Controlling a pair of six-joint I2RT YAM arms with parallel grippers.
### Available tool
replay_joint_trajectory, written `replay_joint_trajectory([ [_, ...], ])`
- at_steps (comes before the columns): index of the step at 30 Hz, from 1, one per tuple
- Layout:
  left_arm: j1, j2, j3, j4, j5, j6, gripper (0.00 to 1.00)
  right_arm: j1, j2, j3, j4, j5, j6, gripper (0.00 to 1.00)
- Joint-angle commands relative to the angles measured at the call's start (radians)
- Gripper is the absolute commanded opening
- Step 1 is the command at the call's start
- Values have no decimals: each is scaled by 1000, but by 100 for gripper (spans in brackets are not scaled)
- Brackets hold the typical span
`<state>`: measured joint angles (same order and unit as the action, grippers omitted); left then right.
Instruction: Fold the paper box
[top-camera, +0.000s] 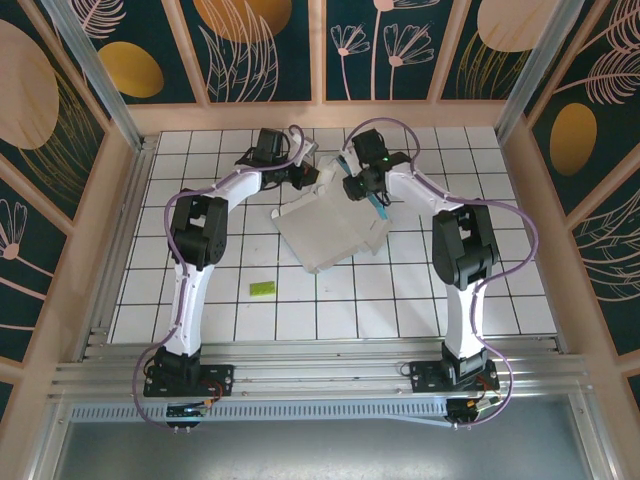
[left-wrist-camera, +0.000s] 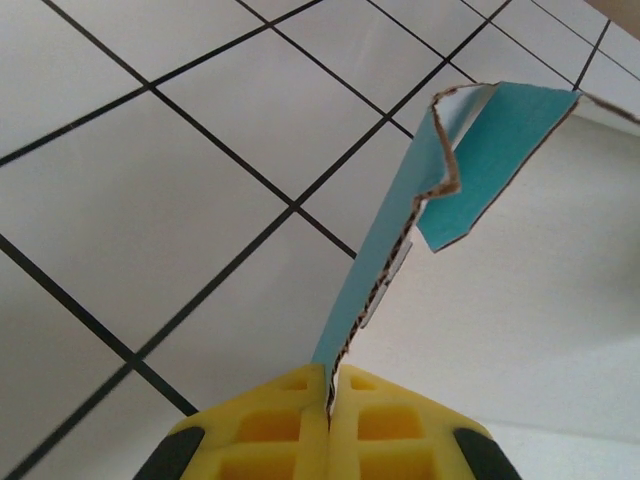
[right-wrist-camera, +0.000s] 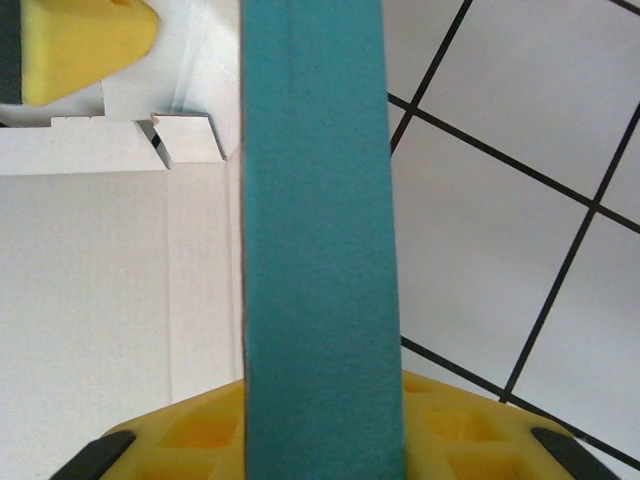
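paper box (top-camera: 325, 235) | left gripper (left-wrist-camera: 328, 398) pinching upright flap | right gripper (right-wrist-camera: 322, 405) clamping flap

The top camera looked steeply down from above and behind the arm bases over the whole table (top-camera: 330, 310). The wrist cameras peered from very close along the left gripper (left-wrist-camera: 328, 390) and right gripper (right-wrist-camera: 320, 420). All three views shared the paper box (top-camera: 330, 235) and nearby tiles.

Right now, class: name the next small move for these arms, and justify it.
Probably swing both raised flaps inward: the left pincer and right pincer each grip a blue-faced flap of the paper box, standing up from its white panel on the table.
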<state>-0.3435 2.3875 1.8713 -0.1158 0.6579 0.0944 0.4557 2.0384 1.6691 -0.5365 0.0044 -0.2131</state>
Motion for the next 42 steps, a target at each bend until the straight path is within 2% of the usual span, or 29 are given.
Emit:
replay_joint_trajectory([
  [1,-36,-65,-46,56,-25,-114,0,28,-48,-27,59,85,-27,30],
  [7,-60,-130,-162,102,-102,-206,0,64,-69,-72,94,195,-50,30],
  [15,-79,-270,-523,421,-173,-364,0,147,-112,-190,176,371,-125,30],
  [24,-95,-318,-727,564,-233,-440,0,229,-145,-311,242,498,-190,33],
  [31,-98,-328,-791,574,-227,-420,0,257,-187,-310,204,482,-128,48],
  [35,-98,-340,-843,615,-224,-396,0,266,-220,-257,139,387,-51,60],
  [39,-99,-341,-868,629,-224,-358,0,268,-257,-205,75,266,28,79],
  [42,-100,-342,-873,632,-221,-337,0,266,-289,-191,69,206,62,85],
])
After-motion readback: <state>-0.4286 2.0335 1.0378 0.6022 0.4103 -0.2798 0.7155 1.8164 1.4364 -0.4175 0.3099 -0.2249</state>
